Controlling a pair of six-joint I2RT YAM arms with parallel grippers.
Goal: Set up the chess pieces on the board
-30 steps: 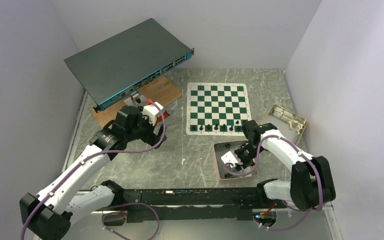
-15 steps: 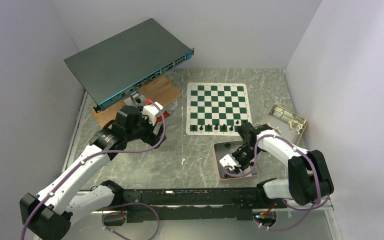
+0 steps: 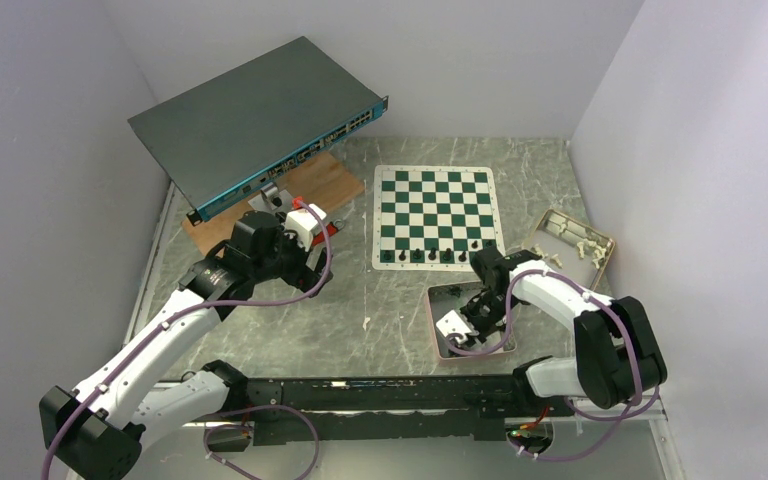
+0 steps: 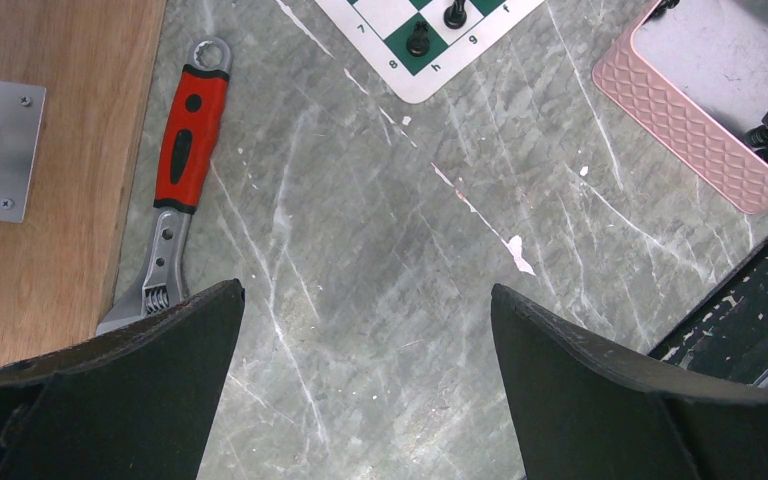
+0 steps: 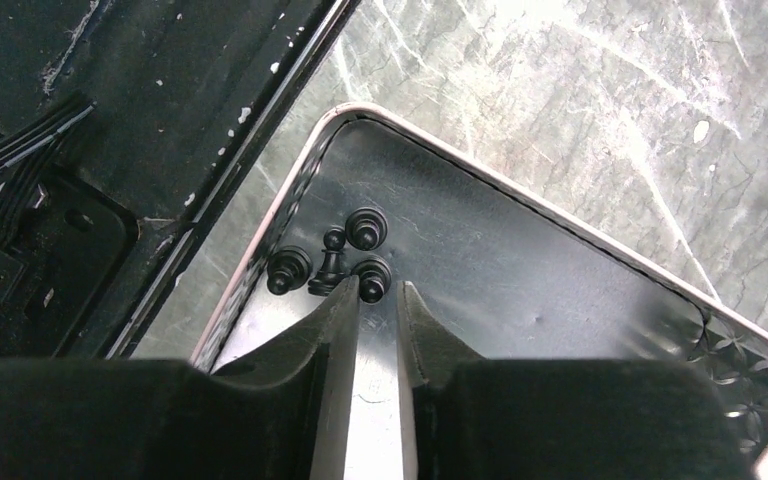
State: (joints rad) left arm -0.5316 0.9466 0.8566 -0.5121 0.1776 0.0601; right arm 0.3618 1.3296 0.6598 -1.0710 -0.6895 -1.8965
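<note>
From above, the board (image 3: 435, 205) lies flat at the far middle of the table (image 3: 380, 310). A row of black chess pieces (image 3: 432, 256) stands along its near edge. Just nearer than the board's right corner sits a pink-rimmed tray (image 3: 430, 320), and the right gripper (image 3: 455, 335) reaches down into it. The left gripper (image 3: 300, 235) hangs over the table well to the left of the board, near a wooden plank (image 3: 320, 180).

The left wrist camera shows its two fingers (image 4: 110, 400) spread wide, with nothing but bare table between them. A red-handled wrench (image 4: 185, 190) lies just beyond the left one, beside the plank. The board's corner, with two pieces on it, shows at the far top edge, well away from the jaws.

The right wrist camera looks into the tray's corner, where four pieces are huddled together. The fingers (image 5: 335, 330) stand nearly together, with only a narrow slit between them. One piece (image 5: 372, 279) sits right at the mouth of that slit, against the fingertips. The other three lie just beyond and to the left. Whether the jaws actually pinch that piece cannot be told.
</note>
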